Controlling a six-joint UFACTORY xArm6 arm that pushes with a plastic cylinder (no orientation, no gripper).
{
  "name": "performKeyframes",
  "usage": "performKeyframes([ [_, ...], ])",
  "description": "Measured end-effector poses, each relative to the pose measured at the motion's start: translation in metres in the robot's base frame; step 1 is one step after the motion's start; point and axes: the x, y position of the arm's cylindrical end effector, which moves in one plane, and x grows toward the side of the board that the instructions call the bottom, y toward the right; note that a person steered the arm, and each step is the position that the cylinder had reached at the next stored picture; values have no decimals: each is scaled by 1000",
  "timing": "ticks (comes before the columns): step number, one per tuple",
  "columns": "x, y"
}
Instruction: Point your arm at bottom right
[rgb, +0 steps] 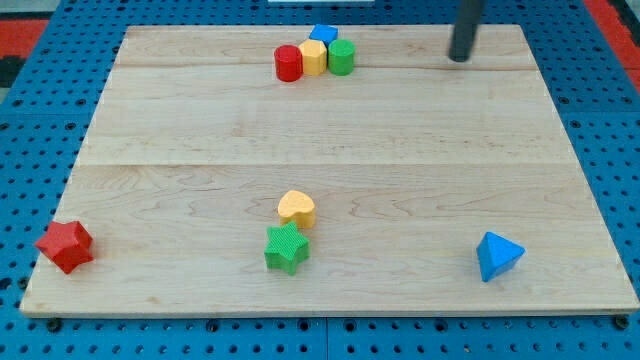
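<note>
Little looks done; my tip (459, 58) rests near the top right of the surface (180, 130), touching no block; this tool is a bare rod, grasping nothing; the bottom right corner, probably just past the blue triangular block (498, 256), lies well apart.

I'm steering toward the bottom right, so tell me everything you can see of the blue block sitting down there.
The blue block is a solid, bright blue piece, roughly triangular with one corner pointing to the view's right; its faces look smooth and matte, like painted wood or plastic. It lies on the wooden board near the view's bottom right corner, slightly in from both edges. Nothing touches it: the green star is far to its left, and my tip is far above it, near the view's top.
</note>
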Motion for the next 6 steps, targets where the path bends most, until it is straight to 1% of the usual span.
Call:
performKeyframes([
  [1,51,20],
  [2,87,27],
  [3,145,90],
  [4,204,117],
  [5,281,103],
  [6,301,22],
])
